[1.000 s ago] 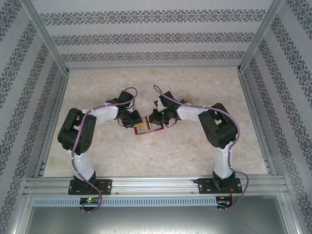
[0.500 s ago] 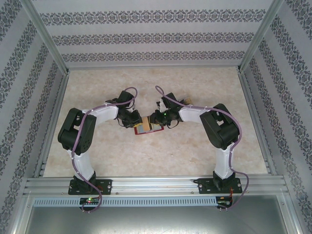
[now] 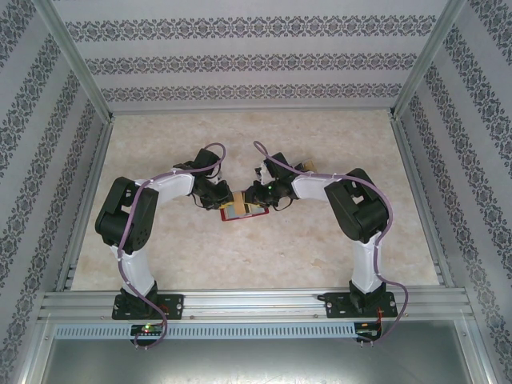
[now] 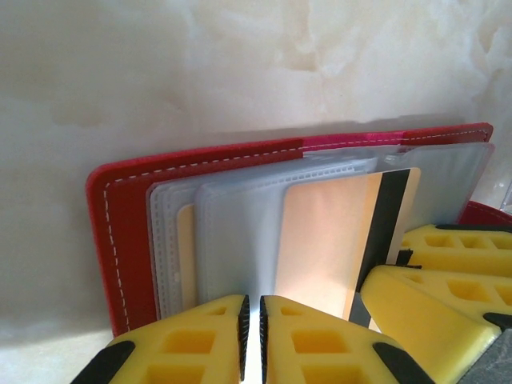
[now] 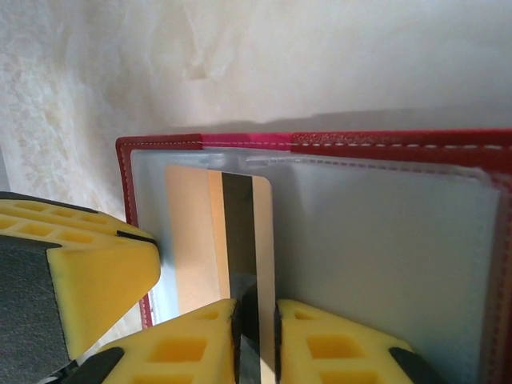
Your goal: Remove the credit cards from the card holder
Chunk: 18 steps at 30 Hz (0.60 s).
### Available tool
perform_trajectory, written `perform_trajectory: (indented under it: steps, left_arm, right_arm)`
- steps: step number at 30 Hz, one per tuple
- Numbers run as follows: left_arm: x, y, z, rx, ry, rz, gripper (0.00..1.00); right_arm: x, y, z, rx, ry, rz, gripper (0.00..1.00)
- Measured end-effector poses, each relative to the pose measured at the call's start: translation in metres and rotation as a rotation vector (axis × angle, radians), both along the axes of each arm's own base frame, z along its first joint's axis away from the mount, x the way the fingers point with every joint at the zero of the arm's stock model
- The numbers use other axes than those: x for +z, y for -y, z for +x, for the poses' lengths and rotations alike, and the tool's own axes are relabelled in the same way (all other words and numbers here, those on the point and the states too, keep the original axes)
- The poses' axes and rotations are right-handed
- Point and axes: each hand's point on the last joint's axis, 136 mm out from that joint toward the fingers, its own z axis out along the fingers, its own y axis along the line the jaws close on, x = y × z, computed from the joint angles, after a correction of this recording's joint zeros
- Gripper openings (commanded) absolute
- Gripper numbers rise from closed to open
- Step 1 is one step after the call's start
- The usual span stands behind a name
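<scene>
Card holder (image 3: pixel 244 214) – red, lying open and flat on the bench (image 3: pixel 320 256), about mid-bench, between the two tools. White stitching runs along its red edge. Inside is a stack of clear plastic sleeves (image 4: pixel 240 240), fanned slightly so that their edges overlap.

Tan credit card (image 4: pixel 320 240) with a dark stripe (image 5: pixel 238 232) down its length. It lies on the sleeves at about the middle of the holder. One rounded corner shows close to the holder's stitched edge, and the card's other end runs between the fingers of the right tool.

Right tool (image 5: pixel 254 324) – narrow, its two yellow fingers closed on the striped part of the tan card, one finger on each face. From above it sits near the holder's middle.

Left tool (image 4: pixel 254 324) – narrow too, with only a thin bright slit between its yellow fingers, at the edge of the sleeves on the holder's left end. I cannot tell whether a sleeve is caught in that slit.

The two tools are close together, the fingers of one just beside those of the other over the holder.

Second tan card (image 4: pixel 186 256) – a thin strip of it shows through a sleeve further into the stack. It is tucked in and apart from both tools.
</scene>
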Motion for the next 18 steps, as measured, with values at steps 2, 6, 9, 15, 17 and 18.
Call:
perform_trajectory:
  steps: [2,6,9,15,17,18]
  left_arm:
    - [0.0,0.0,0.0,-0.001,0.001,0.001,0.17]
    - [0.0,0.0,0.001,0.0,0.002,0.003,0.19]
    - [0.001,0.0,0.001,-0.002,0.002,0.004,0.25]
    - [0.011,0.002,0.005,-0.012,0.02,-0.003,0.46]
    - [0.02,0.002,0.007,-0.013,0.034,-0.001,0.52]
    - [0.024,0.002,0.008,-0.013,0.044,-0.001,0.54]
  right_arm:
    - [0.003,-0.002,0.0,0.004,0.002,0.016,0.07]
    - [0.01,-0.001,0.001,0.002,0.03,0.032,0.02]
    - [0.018,0.007,-0.003,-0.013,0.063,0.016,0.0]
    - [0.051,0.029,-0.006,-0.026,0.177,-0.014,0.0]
    - [0.066,0.033,-0.007,-0.02,0.225,-0.018,0.0]
    - [0.072,0.035,-0.008,-0.016,0.245,-0.018,0.0]
